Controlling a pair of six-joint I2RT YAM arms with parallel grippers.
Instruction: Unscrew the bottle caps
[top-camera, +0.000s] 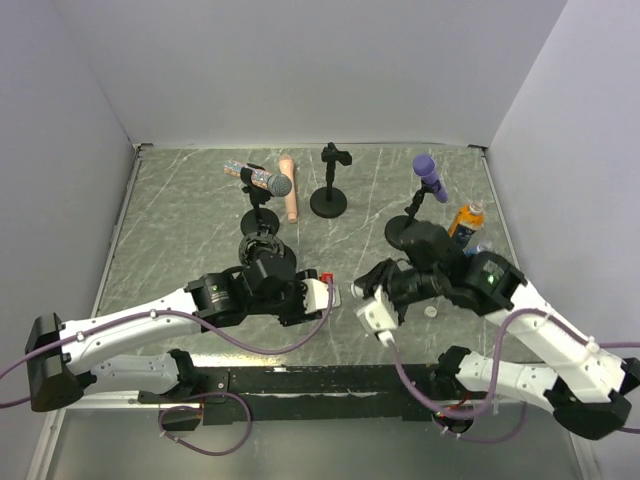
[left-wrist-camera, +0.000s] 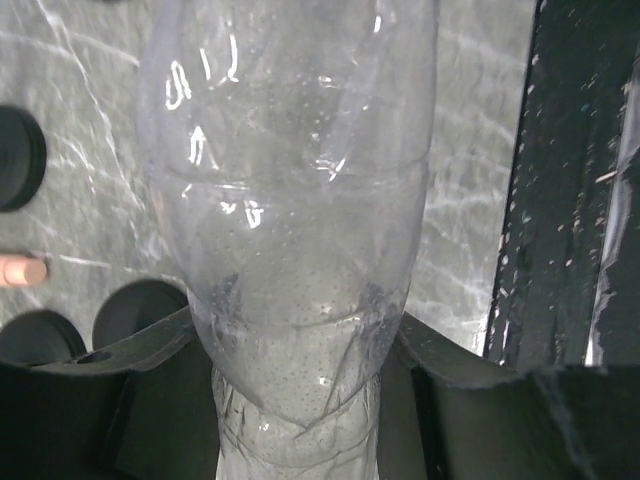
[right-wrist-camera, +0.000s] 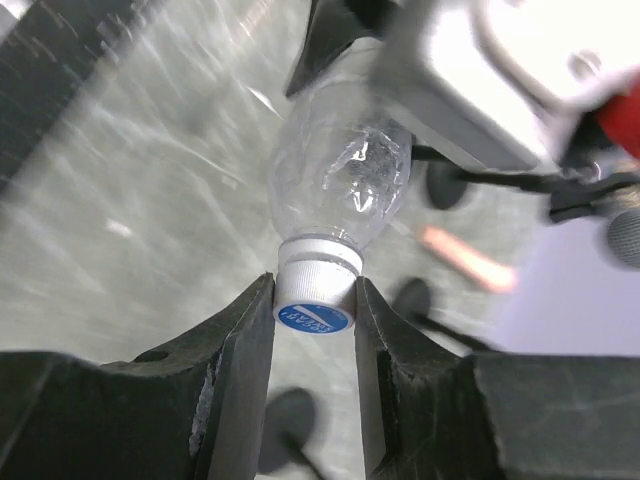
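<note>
The whitish cap (right-wrist-camera: 315, 300), blue on top, sits squarely between the fingers of the right pincer (right-wrist-camera: 314, 312). That pincer is closed down to the cap's width and grips its ribbed side. Straight ahead of it, the clear bottle (right-wrist-camera: 345, 180) runs away to the left pincer (left-wrist-camera: 300, 400), whose fingers (left-wrist-camera: 150, 350) press on the body from both sides and seem to crease the soft plastic. The bottle hangs above the desk (top-camera: 170, 200), between the two arms.

To turn it well, the right wrist should roll about the bottle's own long axis. The left grip needs to be firm enough to stop the body twisting, yet not so hard that it crushes. Once the thread lets go, the cap should be drawn straight back.

A loose cap (top-camera: 430, 312) lies on the desk just beside the right pincer. Behind that pincer stands an orange bottle (top-camera: 465, 218).
</note>
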